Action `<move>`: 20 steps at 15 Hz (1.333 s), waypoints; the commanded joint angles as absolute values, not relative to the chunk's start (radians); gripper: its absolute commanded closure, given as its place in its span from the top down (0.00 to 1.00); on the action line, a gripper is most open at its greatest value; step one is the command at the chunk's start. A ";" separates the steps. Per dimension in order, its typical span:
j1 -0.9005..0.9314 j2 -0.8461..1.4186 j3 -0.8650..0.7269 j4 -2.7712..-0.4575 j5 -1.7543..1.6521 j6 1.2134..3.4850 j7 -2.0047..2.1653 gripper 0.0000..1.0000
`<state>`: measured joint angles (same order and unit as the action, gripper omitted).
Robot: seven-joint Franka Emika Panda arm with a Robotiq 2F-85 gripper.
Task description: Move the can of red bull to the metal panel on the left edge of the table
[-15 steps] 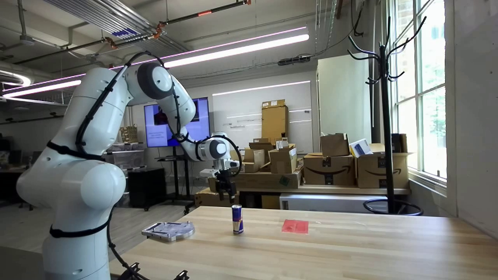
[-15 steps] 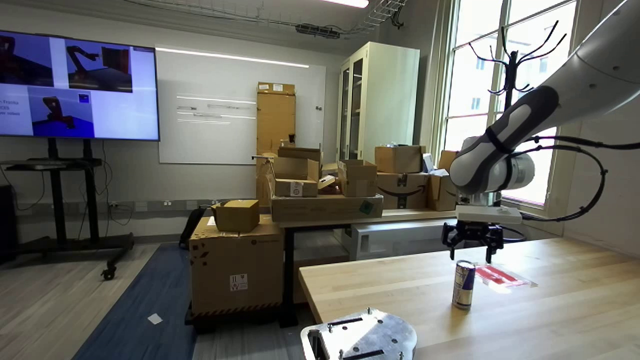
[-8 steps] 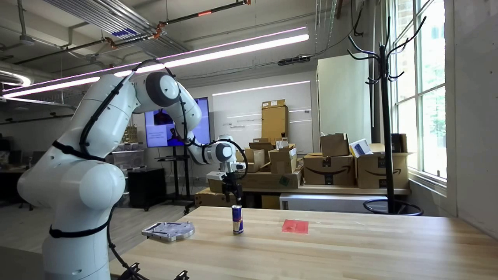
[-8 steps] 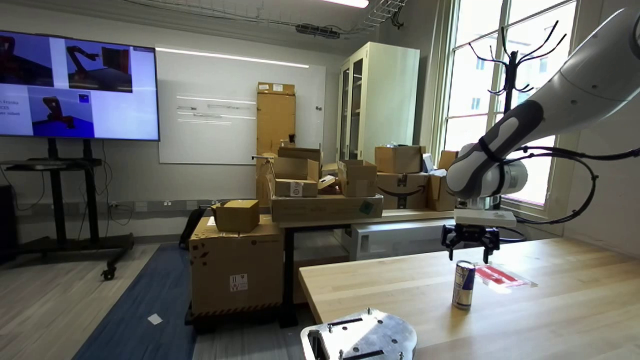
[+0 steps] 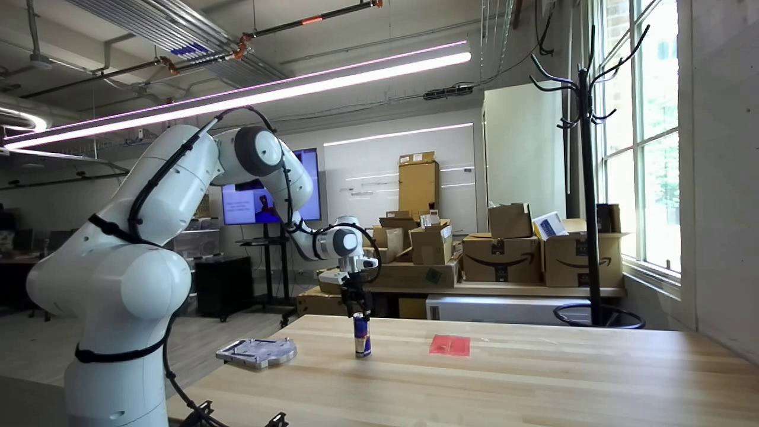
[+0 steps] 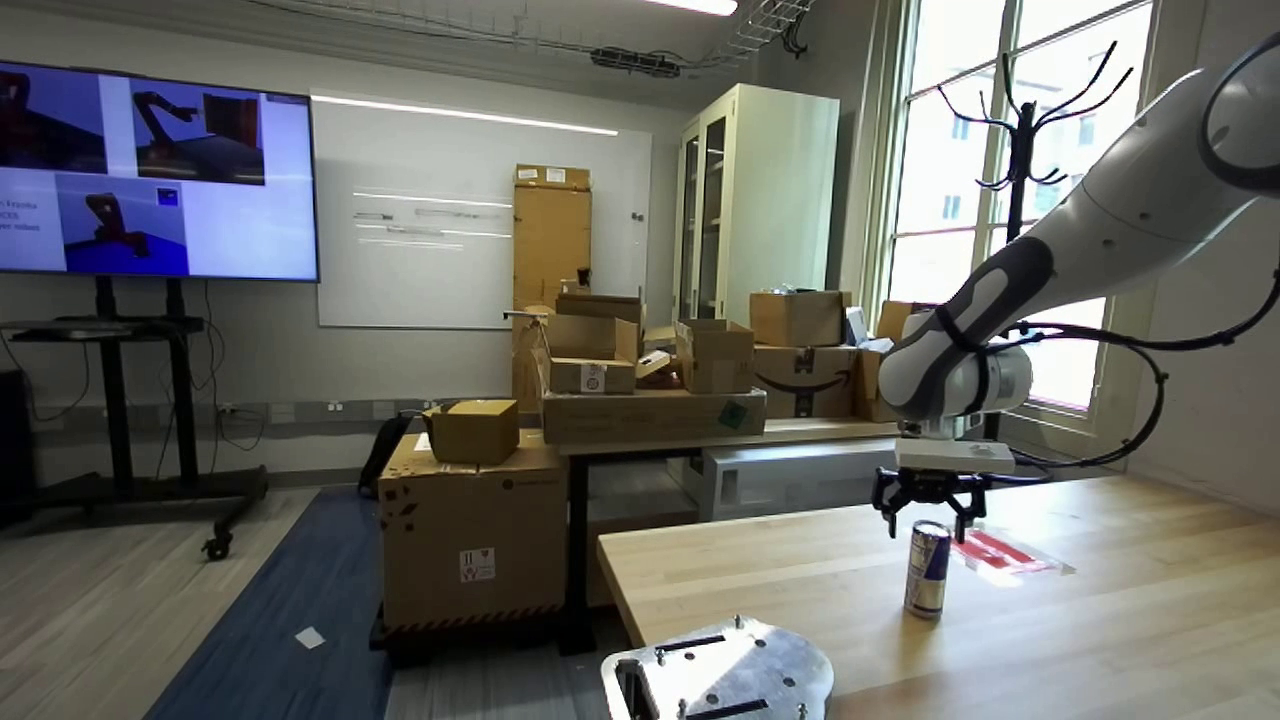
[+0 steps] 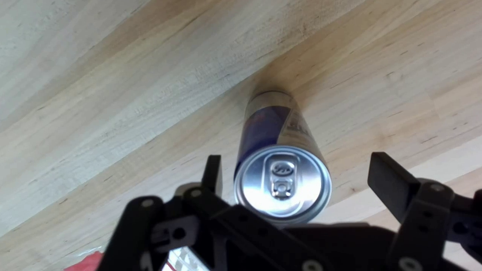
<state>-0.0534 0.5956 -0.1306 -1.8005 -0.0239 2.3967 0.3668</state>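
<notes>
The slim blue and silver Red Bull can (image 5: 362, 343) stands upright on the wooden table, also seen in an exterior view (image 6: 926, 578) and the wrist view (image 7: 282, 184). The metal panel (image 5: 258, 351) lies flat at the table's left edge; it shows in an exterior view (image 6: 745, 665) at the bottom, cut off by the frame. My gripper (image 6: 927, 538) is open above the can, fingers pointing down. In the wrist view my gripper (image 7: 295, 169) has a finger on each side of the can's top, with gaps on both sides, wider on the right.
A flat red packet (image 5: 449, 345) lies on the table (image 5: 533, 385) to the right of the can, also in an exterior view (image 6: 1005, 553). Cardboard boxes (image 5: 501, 261) are stacked beyond the table. A black coat rack (image 5: 587, 196) stands behind it.
My gripper has moved down and slightly sideways until its fingertips are at about the can's top. The gripper stays open. The can and the metal panel have not moved.
</notes>
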 commanded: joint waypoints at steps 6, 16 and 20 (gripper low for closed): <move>-0.073 0.634 -0.126 -1.757 0.015 2.394 0.320 0.99; -0.081 0.619 -0.126 -1.779 0.024 2.405 0.289 0.33; -0.068 0.548 -0.119 -1.825 0.021 2.400 0.279 0.33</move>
